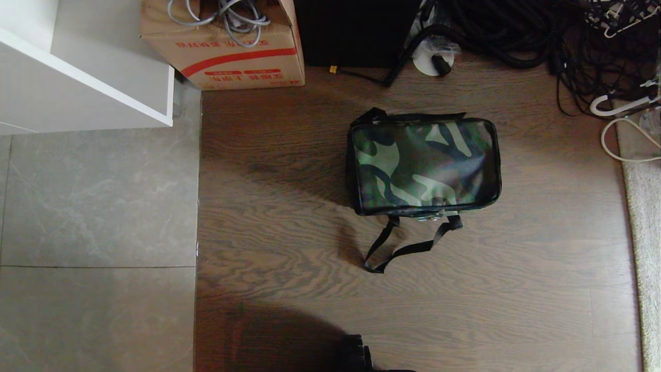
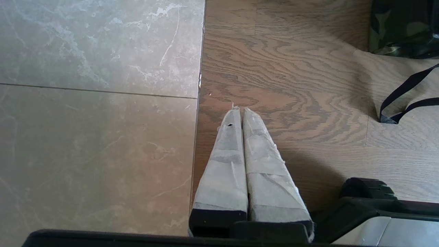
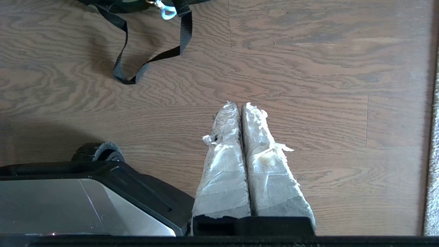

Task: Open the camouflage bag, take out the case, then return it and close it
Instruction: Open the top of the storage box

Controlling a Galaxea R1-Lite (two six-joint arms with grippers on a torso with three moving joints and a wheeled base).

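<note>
The camouflage bag point(image 1: 423, 165) lies closed on the wooden floor, its black strap point(image 1: 408, 248) trailing toward me. The case is in plain view. Neither arm shows in the head view. My left gripper point(image 2: 239, 110) hangs shut above the floor near the tile seam, with a corner of the bag point(image 2: 404, 31) far off and the strap point(image 2: 404, 99) to one side. My right gripper point(image 3: 239, 104) is also shut and empty over bare wood, the strap point(image 3: 151, 58) and a pale blue zip pull point(image 3: 166, 12) lying beyond it.
A red-striped cardboard box point(image 1: 227, 44) with cables, a black upright box point(image 1: 356, 31) and a tangle of black cables point(image 1: 542, 36) line the back. A white cabinet point(image 1: 77, 67) stands on grey tiles point(image 1: 93, 232). A pale rug point(image 1: 645, 232) borders the right. My base point(image 1: 356, 356) shows below.
</note>
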